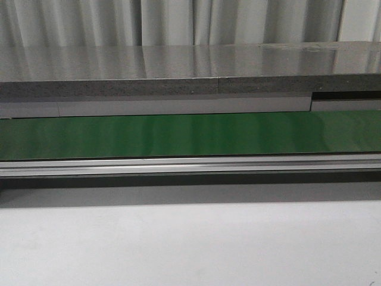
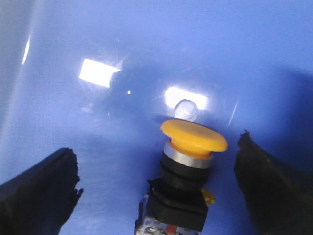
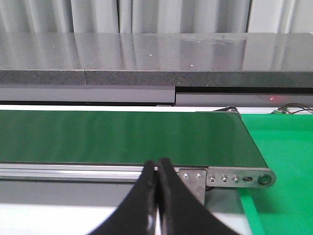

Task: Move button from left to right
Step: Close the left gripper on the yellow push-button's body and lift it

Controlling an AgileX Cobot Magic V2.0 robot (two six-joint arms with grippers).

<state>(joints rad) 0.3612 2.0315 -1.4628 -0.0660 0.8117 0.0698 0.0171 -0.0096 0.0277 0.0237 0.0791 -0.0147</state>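
Observation:
In the left wrist view the button (image 2: 188, 161) lies on a glossy blue surface (image 2: 98, 127). It has a round yellow-orange head, a silver collar and a black boxy body. My left gripper (image 2: 156, 161) is open, with one black finger on each side of the button and a clear gap to both; the button sits closer to one finger (image 2: 269, 181). My right gripper (image 3: 157, 169) is shut and empty, held in front of the green conveyor belt (image 3: 122, 137). Neither gripper nor the button shows in the front view.
The green conveyor belt (image 1: 190, 134) with its aluminium side rail (image 1: 190, 165) runs across the front view, a grey stone-like ledge (image 1: 190, 71) behind it and a white table surface (image 1: 190, 244) in front. The belt's end roller bracket (image 3: 234, 178) and a green mat (image 3: 283, 161) show in the right wrist view.

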